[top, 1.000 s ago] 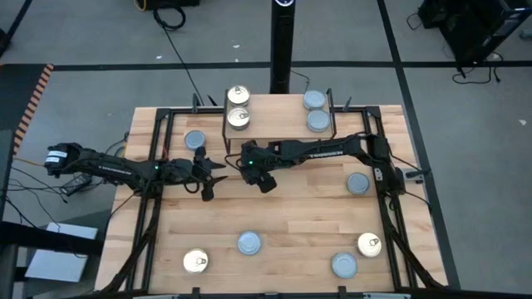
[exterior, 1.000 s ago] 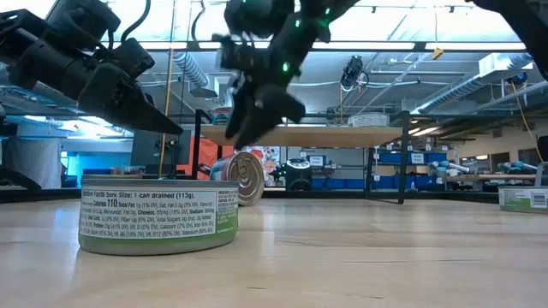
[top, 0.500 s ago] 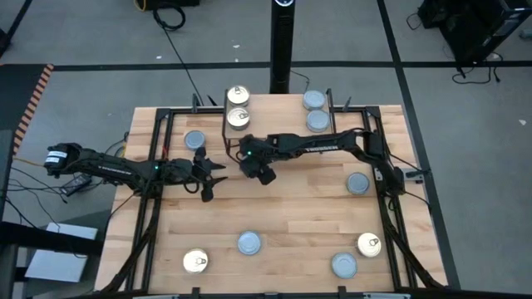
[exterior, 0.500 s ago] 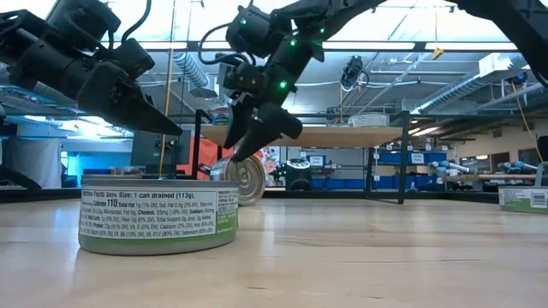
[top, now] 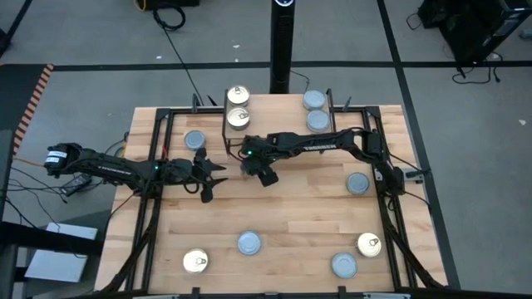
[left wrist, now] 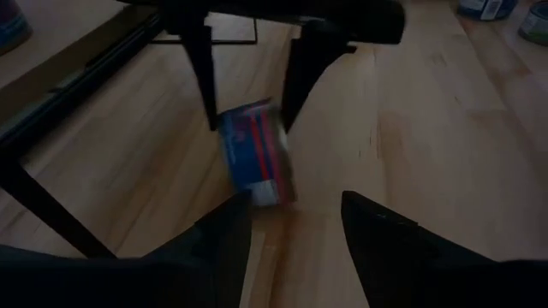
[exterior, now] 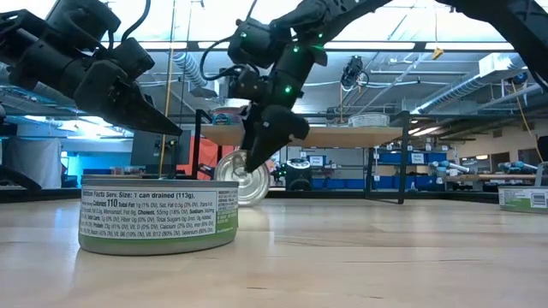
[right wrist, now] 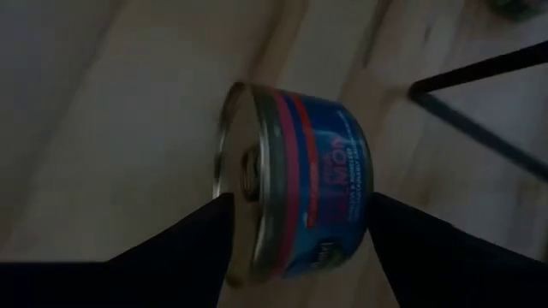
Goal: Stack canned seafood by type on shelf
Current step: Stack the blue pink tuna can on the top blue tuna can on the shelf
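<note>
Tin [right wrist: 295, 184] on-edge on wooden tabletop [top: 283, 208]

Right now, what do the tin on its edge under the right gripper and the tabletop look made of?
The tipped tin looks like metal: a shiny silver rimmed end, with a glossy blue and red wrap, probably printed paper or lacquer. The tabletop looks like pale wood in matte planks with visible grain and seams. The right gripper stands open around the tin.

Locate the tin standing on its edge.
Low view: tipped tin on its rim by the shelf's left legs, between the right end effector's fingers.
</note>
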### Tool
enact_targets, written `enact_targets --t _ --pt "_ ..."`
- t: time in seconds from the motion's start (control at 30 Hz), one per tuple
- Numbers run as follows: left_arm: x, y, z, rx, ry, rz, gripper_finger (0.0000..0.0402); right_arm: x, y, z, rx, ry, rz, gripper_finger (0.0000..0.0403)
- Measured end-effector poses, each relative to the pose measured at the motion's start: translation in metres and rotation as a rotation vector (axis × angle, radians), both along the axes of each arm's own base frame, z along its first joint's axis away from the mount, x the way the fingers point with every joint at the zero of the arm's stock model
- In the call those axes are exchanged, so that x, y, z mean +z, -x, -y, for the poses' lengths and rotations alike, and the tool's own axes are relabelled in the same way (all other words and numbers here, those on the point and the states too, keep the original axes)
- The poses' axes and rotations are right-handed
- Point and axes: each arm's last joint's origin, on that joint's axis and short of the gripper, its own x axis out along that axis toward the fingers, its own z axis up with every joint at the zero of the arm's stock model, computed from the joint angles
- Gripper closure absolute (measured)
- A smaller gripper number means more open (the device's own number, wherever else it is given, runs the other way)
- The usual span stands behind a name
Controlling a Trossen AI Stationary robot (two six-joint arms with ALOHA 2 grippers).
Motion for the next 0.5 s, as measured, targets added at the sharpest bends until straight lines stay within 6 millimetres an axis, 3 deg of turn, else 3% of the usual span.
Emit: enact_targets --t 0.27,0.5 --pt "0.0000 0.0000 0.0001 -0.002 0.002 0.001 0.0216 -0.0071 0.0047 -0.0095 -0.102 -0.183 -0.060 0.0206" --pt "0.0000 0.0000 0.0001 0.000 0.005 0.001 0.0216 -0.0053 0.0060 -0.0110 -0.170 -0.228 -0.065 0.0207"
